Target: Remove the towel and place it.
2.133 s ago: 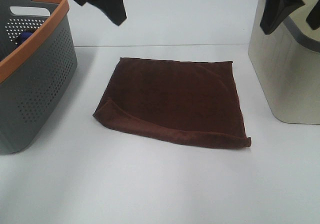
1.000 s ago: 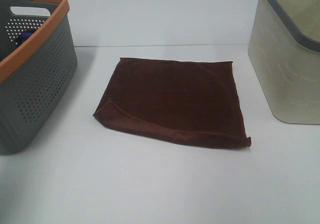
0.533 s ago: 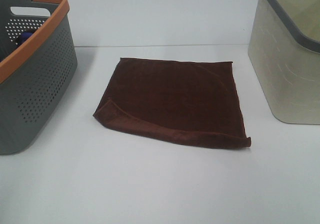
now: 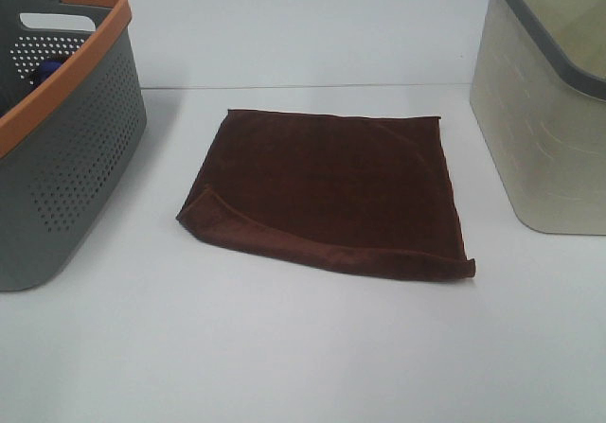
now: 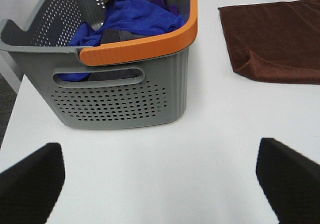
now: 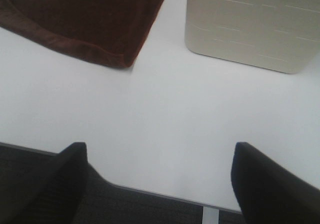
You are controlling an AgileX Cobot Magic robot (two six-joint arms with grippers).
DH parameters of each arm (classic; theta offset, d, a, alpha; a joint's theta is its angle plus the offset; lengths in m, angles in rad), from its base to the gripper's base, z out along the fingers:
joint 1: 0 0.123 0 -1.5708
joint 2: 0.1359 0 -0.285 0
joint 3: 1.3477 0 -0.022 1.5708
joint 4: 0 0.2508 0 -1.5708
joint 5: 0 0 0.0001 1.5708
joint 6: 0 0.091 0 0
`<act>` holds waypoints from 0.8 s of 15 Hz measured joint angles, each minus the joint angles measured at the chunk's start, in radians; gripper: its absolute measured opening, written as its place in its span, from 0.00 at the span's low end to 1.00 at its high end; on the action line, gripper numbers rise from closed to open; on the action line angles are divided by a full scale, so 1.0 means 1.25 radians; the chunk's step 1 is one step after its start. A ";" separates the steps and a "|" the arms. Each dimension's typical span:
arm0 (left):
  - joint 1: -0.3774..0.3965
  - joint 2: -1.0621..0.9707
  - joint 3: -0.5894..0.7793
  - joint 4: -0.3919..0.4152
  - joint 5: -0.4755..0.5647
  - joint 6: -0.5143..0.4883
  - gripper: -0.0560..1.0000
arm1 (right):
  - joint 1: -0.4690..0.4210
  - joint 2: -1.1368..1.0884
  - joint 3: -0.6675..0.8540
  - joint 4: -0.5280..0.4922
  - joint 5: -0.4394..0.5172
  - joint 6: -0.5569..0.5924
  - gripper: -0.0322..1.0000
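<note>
We see the brown towel flat on the white table between grey basket and beige bin, unmoved | left gripper and right gripper jaws spread, empty | both arms gone from the high view since 2.1 s ago

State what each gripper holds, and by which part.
Nothing is held. The left gripper and right gripper are both open, away from the brown towel.

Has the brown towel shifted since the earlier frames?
No. The towel lies in the same spot between the grey basket and beige bin.
</note>
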State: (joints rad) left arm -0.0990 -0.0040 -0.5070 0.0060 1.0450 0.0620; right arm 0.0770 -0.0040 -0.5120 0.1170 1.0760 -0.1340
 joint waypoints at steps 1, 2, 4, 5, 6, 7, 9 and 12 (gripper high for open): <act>0.000 0.000 0.000 -0.005 0.000 0.001 0.99 | 0.000 0.000 0.004 0.018 -0.002 -0.025 0.79; 0.000 0.000 0.000 -0.005 0.000 0.001 0.99 | 0.000 0.000 0.004 0.027 -0.006 -0.038 0.78; 0.000 -0.001 0.000 -0.013 0.000 0.001 0.99 | 0.000 0.000 0.004 0.033 -0.005 -0.049 0.78; 0.000 -0.001 0.000 -0.014 0.000 0.001 0.99 | 0.000 0.000 0.004 0.033 -0.005 -0.049 0.78; 0.000 -0.001 0.000 -0.014 0.000 0.001 0.99 | 0.000 0.000 0.004 0.033 -0.005 -0.049 0.78; 0.000 -0.001 0.000 -0.014 0.000 0.001 0.99 | 0.000 0.000 0.004 0.034 -0.005 -0.049 0.78; 0.000 -0.001 0.000 -0.014 0.000 0.001 0.99 | 0.000 0.000 0.004 0.034 -0.005 -0.049 0.78; 0.070 -0.001 0.000 -0.017 0.000 0.001 0.99 | -0.094 0.000 0.004 0.034 -0.005 -0.049 0.78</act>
State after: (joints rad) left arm -0.0120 -0.0050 -0.5070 -0.0150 1.0450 0.0630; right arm -0.0400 -0.0040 -0.5070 0.1600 1.0700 -0.1950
